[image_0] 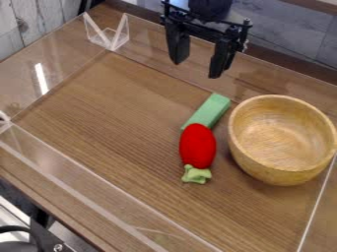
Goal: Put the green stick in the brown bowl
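Nearest you at the lower left corner, a dark cable or hose lies off the worktop, beyond the wooden edge. Further in, toward the middle right, you have the red toy point(198, 146), its small green stem end pointing toward you. It lies close to the left side of the brown bowl point(279, 140), so the near left flank of the bowl has a neighbour to watch. The bowl sits upright near the right edge, and its inside shows bare wood.

Just beyond the red toy you find the green stick point(207, 112), lying flat on the worktop and slanting away to the right. It is outside the bowl, just off its far left rim, with the toy right at its near end.

Past the stick, your black pincer point(202, 64) hangs above, its two fingers apart with nothing between them. At the far left, a white wire-like frame point(108, 31) stands near the back edge, well apart from the stick and bowl.
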Controlling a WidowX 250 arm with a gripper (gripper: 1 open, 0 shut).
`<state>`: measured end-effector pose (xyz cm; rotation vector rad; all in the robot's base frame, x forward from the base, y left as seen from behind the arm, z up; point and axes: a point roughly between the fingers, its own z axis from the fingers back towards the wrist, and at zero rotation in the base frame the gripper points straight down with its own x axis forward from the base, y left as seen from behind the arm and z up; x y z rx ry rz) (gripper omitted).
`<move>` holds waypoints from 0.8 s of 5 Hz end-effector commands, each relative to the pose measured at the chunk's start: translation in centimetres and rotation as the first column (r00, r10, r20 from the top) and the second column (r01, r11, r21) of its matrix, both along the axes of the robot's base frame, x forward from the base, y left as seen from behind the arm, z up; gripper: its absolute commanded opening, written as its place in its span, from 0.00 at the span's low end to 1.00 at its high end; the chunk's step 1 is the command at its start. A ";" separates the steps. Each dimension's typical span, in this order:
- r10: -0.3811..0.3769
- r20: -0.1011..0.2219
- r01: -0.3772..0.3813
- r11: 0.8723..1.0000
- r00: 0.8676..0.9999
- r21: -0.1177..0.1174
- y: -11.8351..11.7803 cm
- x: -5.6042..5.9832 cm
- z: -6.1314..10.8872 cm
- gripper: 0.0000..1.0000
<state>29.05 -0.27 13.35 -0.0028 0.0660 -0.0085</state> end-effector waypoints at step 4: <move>-0.010 -0.047 0.008 0.999 0.999 -0.047 -0.6 4.8 -6.8 1.00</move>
